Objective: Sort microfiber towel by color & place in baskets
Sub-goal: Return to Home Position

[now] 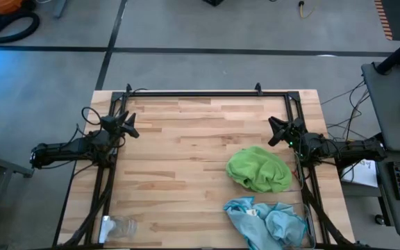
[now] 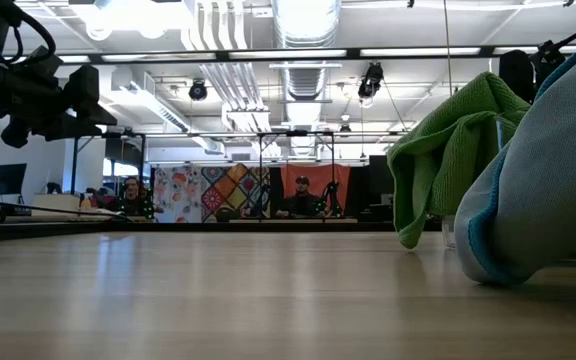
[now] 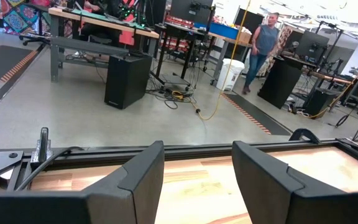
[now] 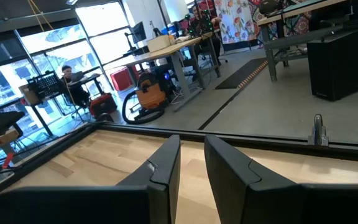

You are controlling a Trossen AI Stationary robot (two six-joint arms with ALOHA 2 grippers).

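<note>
**Mia:** What is on the left side?

**Ben:** The left gripper is there, by the left edge of the table. It hangs above the wood. Its two fingers are partly open and there is nothing between them.

**Mia:** And that little shiny thing in the near left corner?

**Ben:** That is a small glass jar. It lies on its side, far from the towels.

**Mia:** Where are the towels?

**Ben:** They are all on the right half of the table. The green towels sit in one puffy heap. The blue towels are in another heap just beside them, closer to the near edge. In the high view the two heaps almost touch.

**Mia:** Are they in a basket?

**Ben:** I can see the clear wall of a basket around the blue heap. The cloths spill over its side. Under the green heap I cannot tell, since the towels cover that spot.

**Mia:** What about the right side?

**Ben:** The right gripper is near the right edge, a bit behind the green heap and not touching it. Its fingers have only a thin gap between them, and they hold nothing.
</note>
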